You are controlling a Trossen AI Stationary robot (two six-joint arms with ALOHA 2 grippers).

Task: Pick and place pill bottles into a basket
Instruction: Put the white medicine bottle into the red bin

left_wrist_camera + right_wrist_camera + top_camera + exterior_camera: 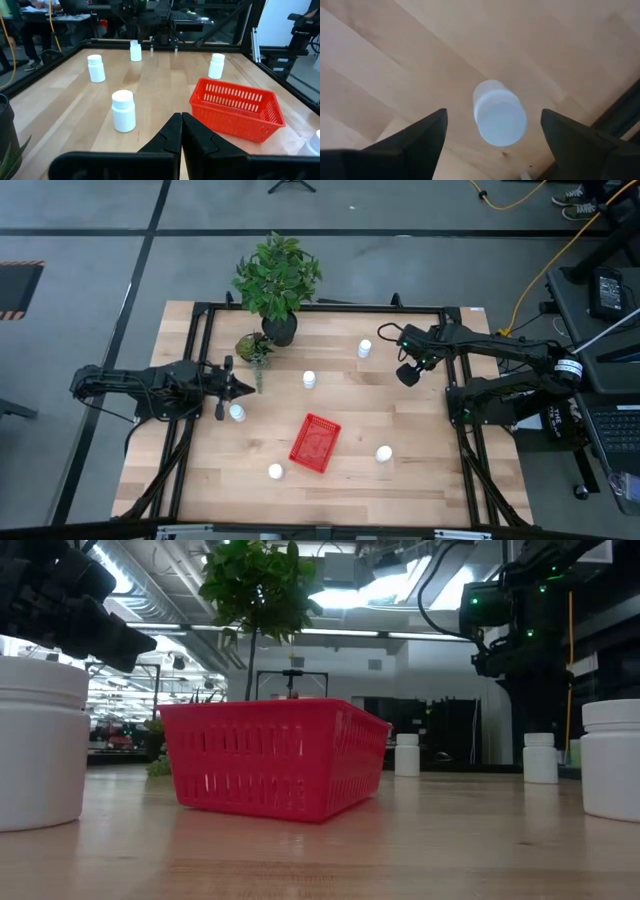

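Observation:
The red basket (314,443) lies on the wooden table, near the middle. White pill bottles stand upright around it: one (364,348) at the far right, one (309,379) in the middle, one (237,412) beside my left gripper, and two nearer ones (384,453) (275,471). At the table's left, my left gripper (245,388) (181,117) is shut and points level toward the right. My right gripper (408,373) (492,115) hangs open, pointing down over another bottle (500,117). Its fingers stand apart on either side, above the bottle's cap.
A potted plant (279,328) stands at the far edge, and a smaller plant (255,348) just beyond my left gripper. A black frame (200,310) runs round the table. Bare wood lies between the basket and the right arm.

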